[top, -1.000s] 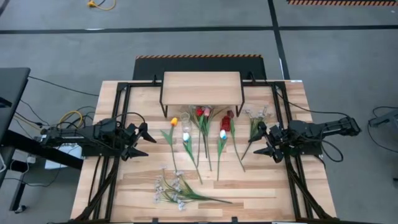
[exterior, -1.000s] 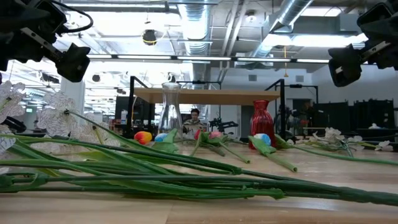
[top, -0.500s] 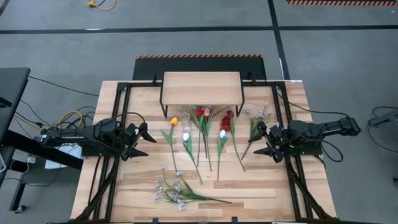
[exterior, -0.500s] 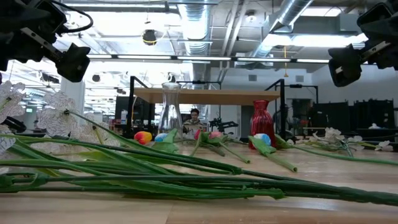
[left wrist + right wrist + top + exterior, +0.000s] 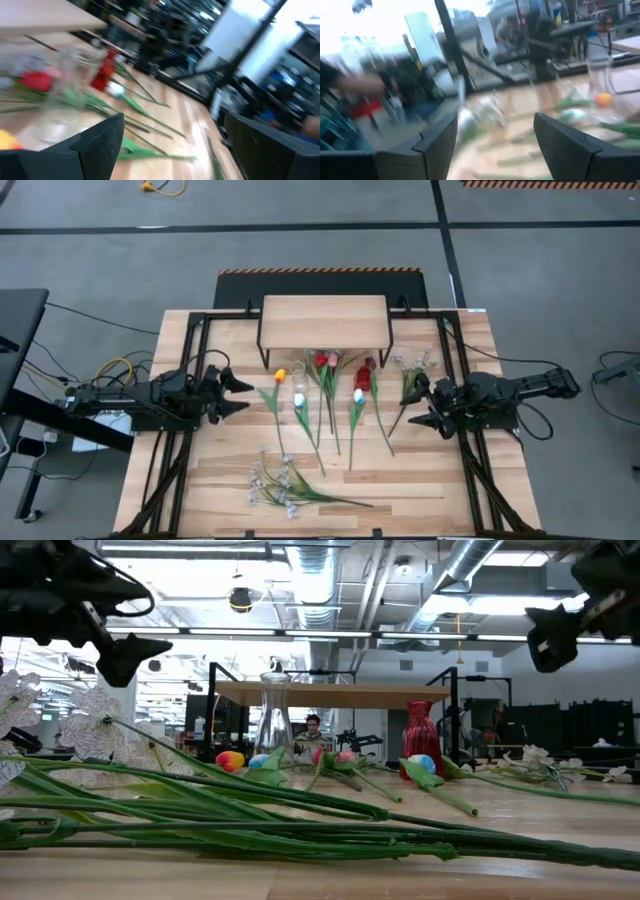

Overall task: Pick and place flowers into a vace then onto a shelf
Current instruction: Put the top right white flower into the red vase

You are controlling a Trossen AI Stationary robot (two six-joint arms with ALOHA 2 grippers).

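From the high view, nothing of the task looks done. The flowers (image 5: pixel 322 395) lie loose on the worktop (image 5: pixel 440 480) at the frame's centre, just below the shelf (image 5: pixel 323 320), whose board at upper centre carries nothing. A separate spray of small pale blossoms (image 5: pixel 285 488) lies at lower centre. The left gripper (image 5: pixel 232 394) sits at middle left, pointing toward the orange tulip (image 5: pixel 279 376) and apart from it, fingers spread and empty. The right gripper (image 5: pixel 420 405) sits at middle right, near the white spray (image 5: pixel 411 376) without touching it, fingers likewise spread.

In the low view, a clear glass vase (image 5: pixel 275 720) and a red vase (image 5: pixel 421 730) stand at centre on the worktop in front of the shelf, neither with a stem in it that I can see. Long green stems (image 5: pixel 300 825) fill the foreground. Both arms hang above the worktop in the upper corners.

The left wrist view shows spread fingers (image 5: pixel 95 137) with nothing between them, red blooms at upper left.

The right wrist view shows the same: parted fingers (image 5: pixel 440 135), empty. Every pick, vase placement and shelf placement seems still to come.
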